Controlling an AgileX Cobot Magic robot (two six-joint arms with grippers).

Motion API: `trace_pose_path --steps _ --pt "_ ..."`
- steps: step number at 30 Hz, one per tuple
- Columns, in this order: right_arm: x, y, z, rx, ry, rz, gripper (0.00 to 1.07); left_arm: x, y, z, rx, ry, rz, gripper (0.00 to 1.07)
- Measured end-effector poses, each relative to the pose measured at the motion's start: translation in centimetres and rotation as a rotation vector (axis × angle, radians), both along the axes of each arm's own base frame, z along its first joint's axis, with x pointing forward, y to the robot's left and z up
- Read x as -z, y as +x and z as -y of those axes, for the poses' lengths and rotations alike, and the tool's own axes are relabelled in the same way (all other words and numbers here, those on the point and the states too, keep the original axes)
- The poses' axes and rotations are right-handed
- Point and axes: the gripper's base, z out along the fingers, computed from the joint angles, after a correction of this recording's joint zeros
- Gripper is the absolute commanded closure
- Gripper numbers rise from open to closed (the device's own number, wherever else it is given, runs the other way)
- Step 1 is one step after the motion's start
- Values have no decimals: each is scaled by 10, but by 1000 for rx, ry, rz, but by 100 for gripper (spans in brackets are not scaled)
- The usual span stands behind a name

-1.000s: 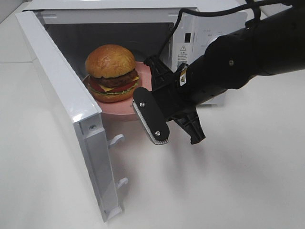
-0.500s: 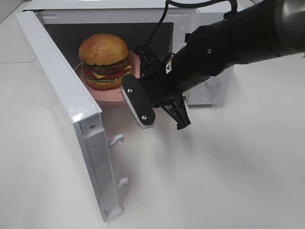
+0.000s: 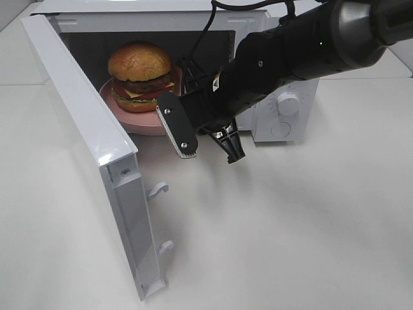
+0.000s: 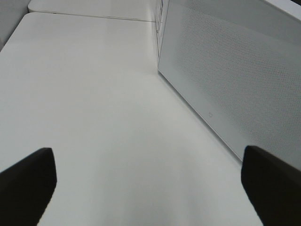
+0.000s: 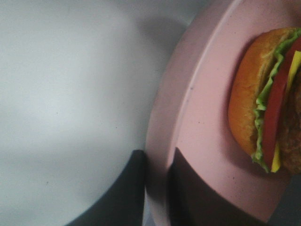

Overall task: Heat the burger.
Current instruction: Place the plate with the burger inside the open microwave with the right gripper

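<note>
Right pincer (image 5: 157, 162): closed narrow on the rim of the pink plate (image 5: 197, 117), one dark finger (image 5: 127, 193) under the rim, the other (image 5: 193, 197) on its upper face. Only the right wrist view shows this grip. In the high view the arm's black body covers the contact point, and the plate (image 3: 139, 121) shows only on its near and left sides.

The burger (image 5: 263, 108) sits on the plate, inward from the clamped rim and clear of both fingers. The wrist view shows only its lower bun, lettuce, tomato, cheese and patty edge. The high view gives the whole burger (image 3: 142, 72), upright, bun on top, left of the pincer and inside the mouth of the microwave (image 3: 281, 116). The plate's near edge is at the cavity's front. Whether the plate rests on the cavity floor cannot be told.

The door (image 3: 84, 123) stands wide open on the left.

Left pincer (image 4: 150, 188): wide, nothing between its fingertips (image 4: 28, 183), above the white table (image 4: 94, 94). It faces the door's outer panel (image 4: 225, 80) and is outside the high view.
</note>
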Motion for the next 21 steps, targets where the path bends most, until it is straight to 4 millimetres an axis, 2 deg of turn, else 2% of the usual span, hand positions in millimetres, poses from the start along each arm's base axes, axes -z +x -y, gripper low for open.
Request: trace_pose_path --steps 12,21 --pt "5 14 6 12 1 40 107 0 0 0 0 0 0 7" --pt "4 28 23 61 12 61 107 0 0 0 -1 2 0 7"
